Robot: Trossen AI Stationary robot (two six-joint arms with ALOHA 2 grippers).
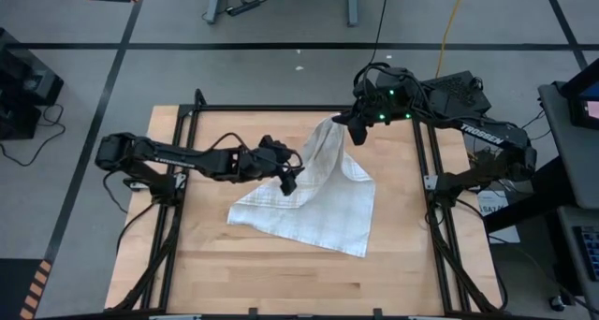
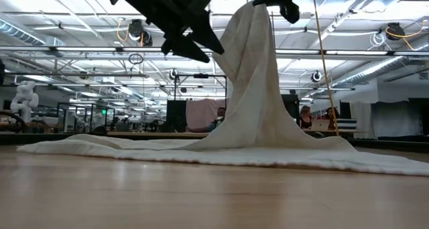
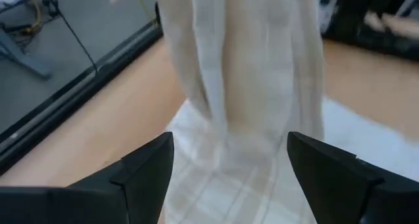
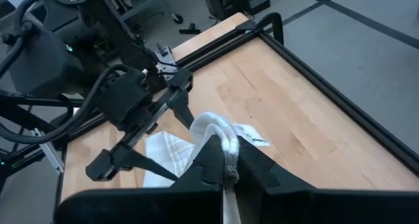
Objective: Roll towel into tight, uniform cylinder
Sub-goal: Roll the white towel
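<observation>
The white checked towel [image 1: 314, 194] is raised at one end into a tall peak [image 2: 253, 68]. Its lower part lies spread on the wooden table [image 1: 234, 264]. My right gripper [image 1: 344, 125] is at the top of the peak, shut on the cloth. My left gripper [image 1: 290, 178] is open and hangs above the table, just left of the hanging cloth. In the left wrist view its two fingers [image 3: 147, 168] frame the hanging column of towel [image 3: 249, 73], which stands a little beyond them. A small tag [image 4: 254, 139] shows on the cloth near my right gripper. My right gripper pinches a bunched, hemmed edge of the towel [image 4: 221, 135] between its two fingers, several layers gathered. The fingers slant down from the far right. The towel hangs below them in a fairly taut cone, and its lower end [image 2: 201, 152] rests spread on the table.
A black metal frame [image 1: 187, 123] borders the table's left, far and right sides. Bare wood lies toward the near edge and left of the towel. Beyond the table the low view shows a workshop with seated people [image 2: 305, 115].
</observation>
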